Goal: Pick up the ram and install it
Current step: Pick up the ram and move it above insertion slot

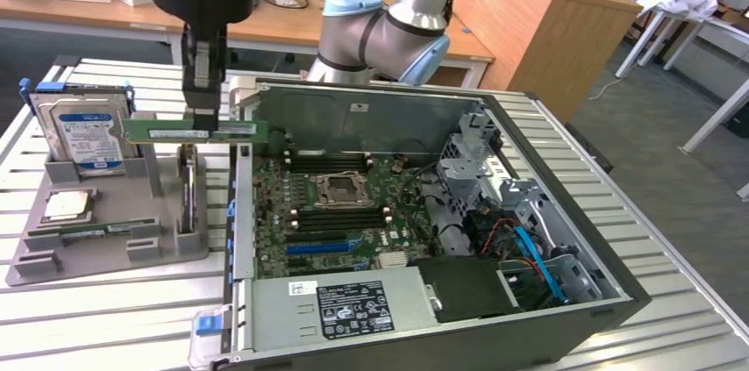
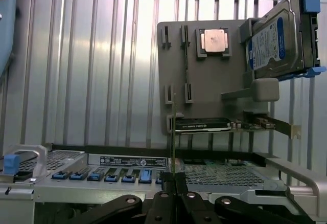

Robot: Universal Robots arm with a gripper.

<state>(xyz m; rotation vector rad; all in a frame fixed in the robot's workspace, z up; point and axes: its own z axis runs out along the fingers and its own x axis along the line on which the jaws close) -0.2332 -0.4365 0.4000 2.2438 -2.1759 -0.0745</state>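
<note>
My gripper (image 1: pixel 203 125) hangs over the grey holder tray (image 1: pixel 111 257), shut on the ram (image 1: pixel 164 132), a long green stick held level and lifted off the tray. In the wrist view the ram (image 2: pixel 173 132) shows edge-on as a thin upright strip rising from between the shut fingers (image 2: pixel 166 179) of the gripper (image 2: pixel 173 177). A second green stick (image 1: pixel 96 231) lies in a slot of the tray. The open computer case (image 1: pixel 585 213) sits toward the exterior view's right of the gripper, with the motherboard (image 1: pixel 310 231) and its dark memory slots (image 1: pixel 339 217) exposed.
On the tray stand a silver hard drive (image 1: pixel 82 130) in a blue-clipped bracket and a square processor chip (image 1: pixel 68 205). A graphics card (image 2: pixel 204 125) stands at the tray's edge. The slatted metal table (image 1: pixel 105 327) carries everything. The arm's base (image 1: pixel 381 29) rises behind the case.
</note>
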